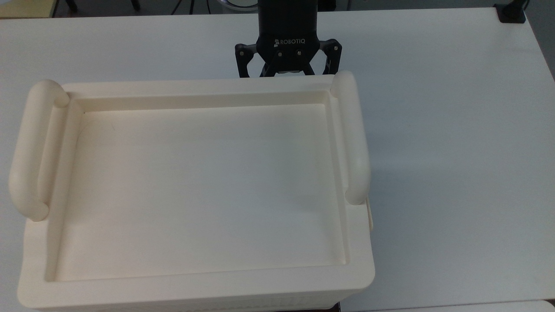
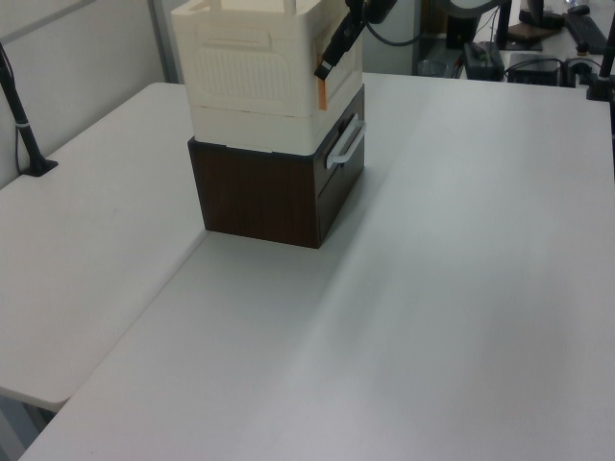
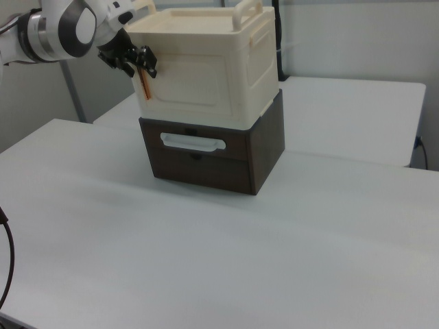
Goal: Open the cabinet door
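Observation:
The big cream cabinet (image 1: 199, 286) stands on a dark brown drawer unit (image 3: 264, 154). Its cabinet door (image 3: 195, 82) is the recessed cream panel on the face above the white drawer handle (image 3: 193, 142), and it looks shut. An orange strip (image 3: 144, 83) runs down the door's edge at the right view's left. My gripper (image 3: 134, 62) is at that edge, high on the face, with the strip's top right by its tips. In the top view the gripper (image 1: 288, 73) is open, its tips hidden behind the cabinet's far rim. In the left view the gripper (image 2: 327, 67) reaches the orange strip (image 2: 322, 91).
Two thick tube handles (image 1: 353, 138) (image 1: 28, 147) flank the recessed tray top (image 1: 199, 186). The stack stands on a white table (image 1: 455, 130). A black clamp (image 1: 511, 13) sits on the table's far corner. In the right view the white arm (image 3: 62, 27) comes in from the left.

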You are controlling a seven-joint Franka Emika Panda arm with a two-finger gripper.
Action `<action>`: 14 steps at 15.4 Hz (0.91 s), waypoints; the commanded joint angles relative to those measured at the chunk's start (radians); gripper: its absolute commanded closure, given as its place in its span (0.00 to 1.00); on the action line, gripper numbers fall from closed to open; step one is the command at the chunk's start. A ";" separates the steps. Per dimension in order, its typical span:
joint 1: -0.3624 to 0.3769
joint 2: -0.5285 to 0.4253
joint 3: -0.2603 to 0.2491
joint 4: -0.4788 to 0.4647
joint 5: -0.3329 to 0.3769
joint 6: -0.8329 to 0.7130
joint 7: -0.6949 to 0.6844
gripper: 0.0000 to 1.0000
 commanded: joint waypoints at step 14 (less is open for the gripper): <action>0.013 0.015 -0.003 0.010 -0.034 0.022 0.007 0.77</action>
